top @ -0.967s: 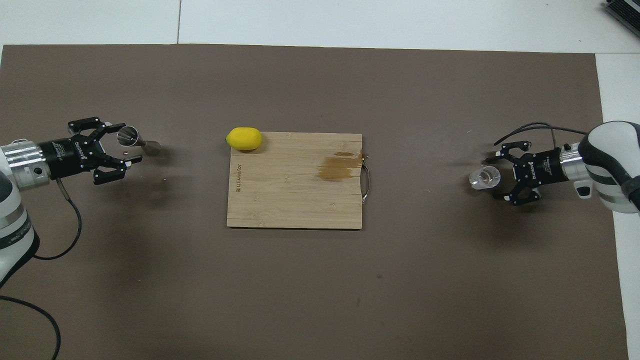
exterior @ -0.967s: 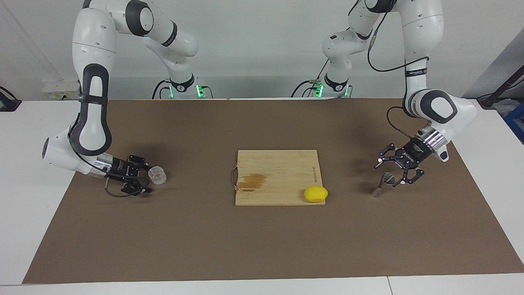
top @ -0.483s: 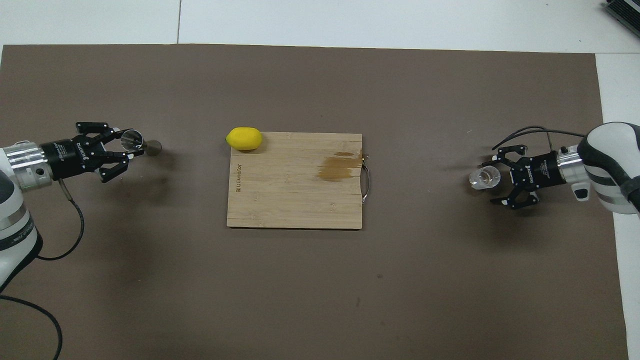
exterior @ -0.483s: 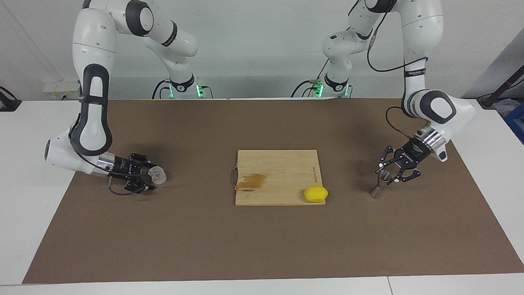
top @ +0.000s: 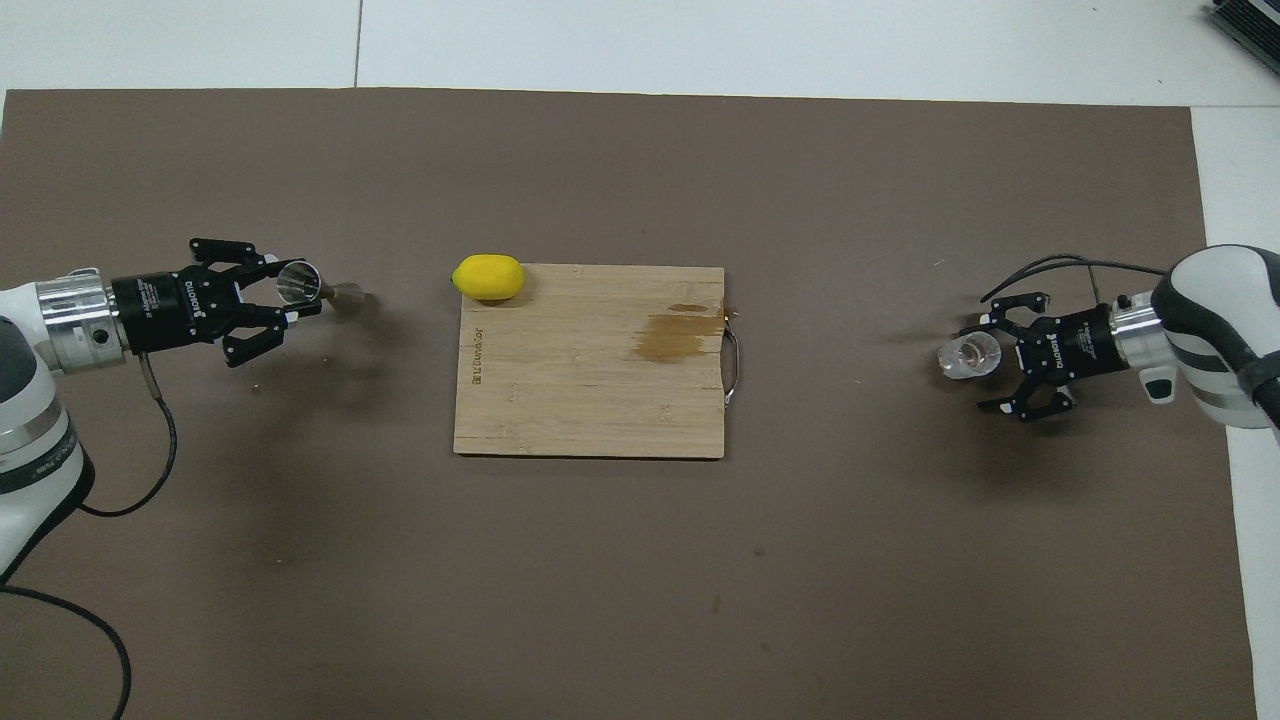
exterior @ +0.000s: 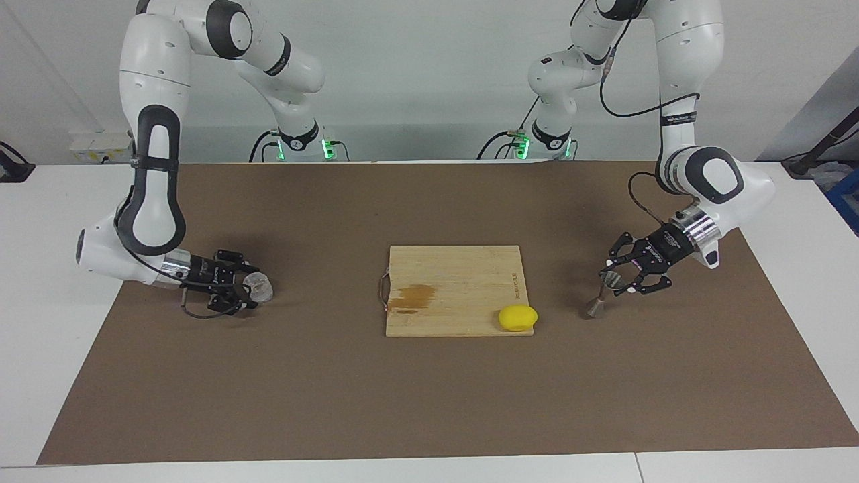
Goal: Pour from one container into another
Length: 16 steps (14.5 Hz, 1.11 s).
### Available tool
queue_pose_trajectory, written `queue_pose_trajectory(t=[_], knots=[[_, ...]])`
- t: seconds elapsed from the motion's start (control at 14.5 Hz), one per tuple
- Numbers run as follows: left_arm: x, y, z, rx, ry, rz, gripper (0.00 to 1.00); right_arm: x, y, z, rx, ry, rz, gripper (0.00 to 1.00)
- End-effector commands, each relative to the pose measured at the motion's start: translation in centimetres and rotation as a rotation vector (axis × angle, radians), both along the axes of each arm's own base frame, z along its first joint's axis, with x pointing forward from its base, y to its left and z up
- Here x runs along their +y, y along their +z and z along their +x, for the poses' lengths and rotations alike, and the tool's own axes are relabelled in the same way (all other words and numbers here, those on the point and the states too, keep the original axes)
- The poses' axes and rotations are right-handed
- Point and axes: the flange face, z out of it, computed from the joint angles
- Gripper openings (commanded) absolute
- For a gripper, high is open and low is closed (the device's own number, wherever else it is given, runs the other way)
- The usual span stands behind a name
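The table (exterior: 429,402) carries a brown mat, and both arms reach low over it from the robots' side, each bent sharply at the elbow with its wrist slanting down. At the right arm's end, the right end effector (exterior: 235,288) (top: 1000,362) slants down to the mat, its fingers wide open around the cup (exterior: 258,286) (top: 968,357), which they do not pinch. At the left arm's end, the left end effector (exterior: 621,278) (top: 285,300) hangs tilted over the mat, its fingers closed on the upper cone of the jigger (exterior: 600,295) (top: 315,288).

The board (exterior: 456,288) (top: 590,390) sits mid-table between the two, pale wood with a brown stain near its metal handle. A lemon (exterior: 517,318) (top: 488,277) rests on the board's corner farthest from the robots, toward the left arm's end.

The cup is stubby, clear and frosty-walled, standing roughly upright with its mouth up. The jigger is shiny steel with a narrow waist (hourglass-shaped), leaning, its lower cone hanging clear of the mat.

Compared with a second ago, the left end effector has closed on the jigger and carried it toward the board. The right end effector has stayed open round the cup, which has barely shifted.
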Motion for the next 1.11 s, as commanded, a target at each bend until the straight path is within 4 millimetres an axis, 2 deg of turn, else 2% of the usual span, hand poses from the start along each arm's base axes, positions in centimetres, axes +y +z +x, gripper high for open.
queue_pose_trajectory(t=[0.0,0.21,0.48,0.83,0.97,1.04], knots=[[-4.2,3.2,0.0,-0.016,-0.062,-0.041,0.00,0.6,0.3,-0.5,-0.026,-0.010,0.048,1.00],[-9.4,6.0,-1.0,-0.048,-0.134,-0.028,0.00,0.7,0.3,-0.5,-0.028,-0.012,0.050,1.00],[-17.9,7.9,-2.2,-0.014,-0.159,-0.010,0.00,0.9,0.4,-0.4,-0.031,-0.027,0.066,1.00],[-30.2,6.1,-6.0,-0.011,0.005,-0.032,0.00,1.8,0.4,-0.1,-0.032,-0.019,0.072,0.97],[-33.1,5.5,-7.4,-0.009,0.057,-0.028,0.00,1.9,0.4,-0.1,-0.026,-0.022,0.074,0.95],[-33.9,5.0,-7.8,-0.015,0.074,0.001,0.00,1.9,0.4,-0.1,-0.024,-0.023,0.074,0.91]])
